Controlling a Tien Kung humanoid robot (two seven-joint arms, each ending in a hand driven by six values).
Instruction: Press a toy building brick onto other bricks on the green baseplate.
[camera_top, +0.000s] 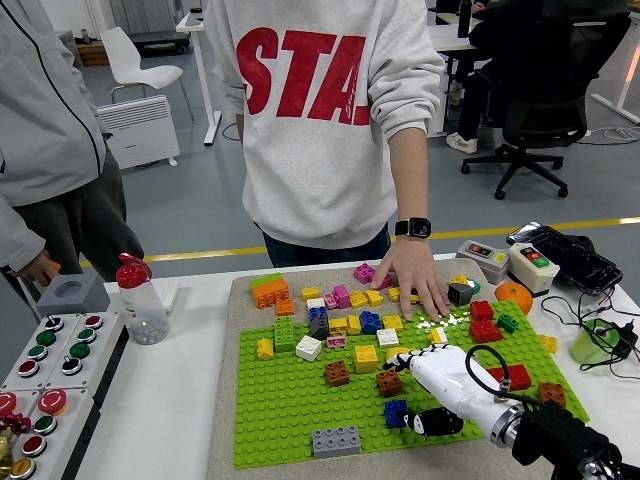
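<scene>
The yellow brick (400, 355) sits among other bricks mid-way across the green baseplate (285, 410), partly hidden by the right hand (447, 388), whose black-tipped fingers (405, 356) reach past it. Pressing straight down, not sideways, should seat it; the person's hand (418, 283) steadies the baseplate's far edge.

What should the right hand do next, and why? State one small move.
Probably draw back a little, away from the blue brick. The right hand is open and side-on, its fingers by the yellow brick and its thumb at the blue brick on the green baseplate. The person's hand rests on the plate's far edge, apparently steadying it. What sits under the palm is hidden.
</scene>
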